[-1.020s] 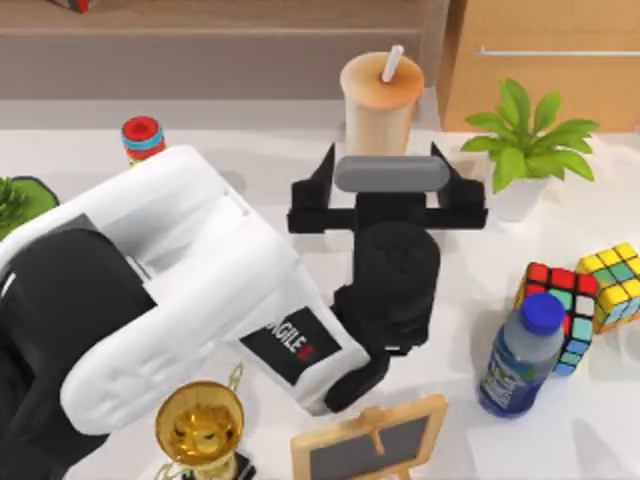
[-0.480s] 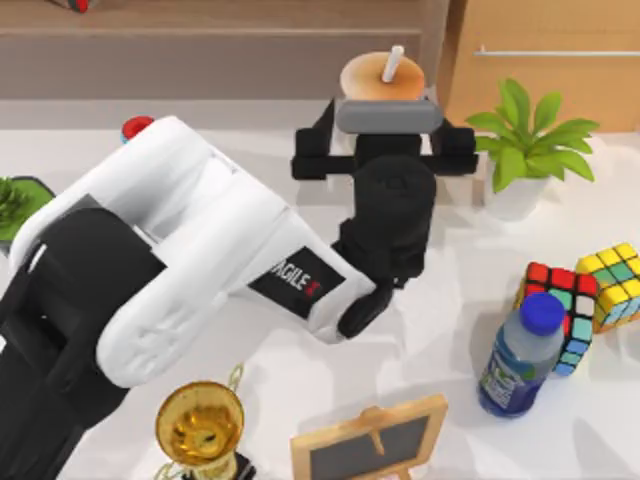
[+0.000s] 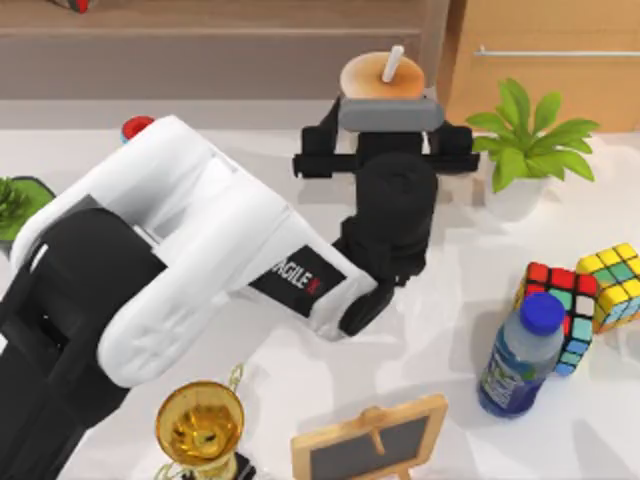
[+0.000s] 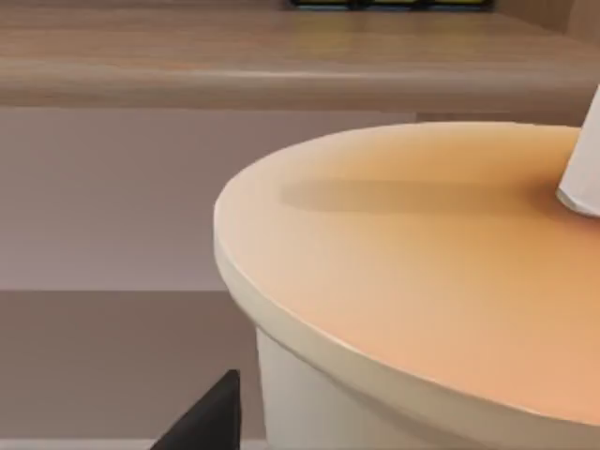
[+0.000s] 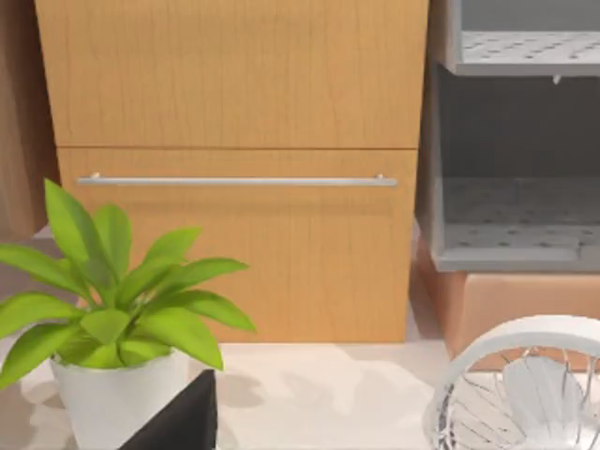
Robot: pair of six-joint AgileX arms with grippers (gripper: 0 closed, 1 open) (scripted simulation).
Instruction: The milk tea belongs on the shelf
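My left gripper is straddling the milk tea, fingers spread either side, and I am judging it best squeezed low and level before lifting to the shelf beyond.

White table, light wooden cabinet with metal bar handle behind.

The milk tea stands upright just in front of the left hand, between its fingers; its orange lid and white straw show. The shelf, brown with long boards, runs just behind the cup, beyond the hand.
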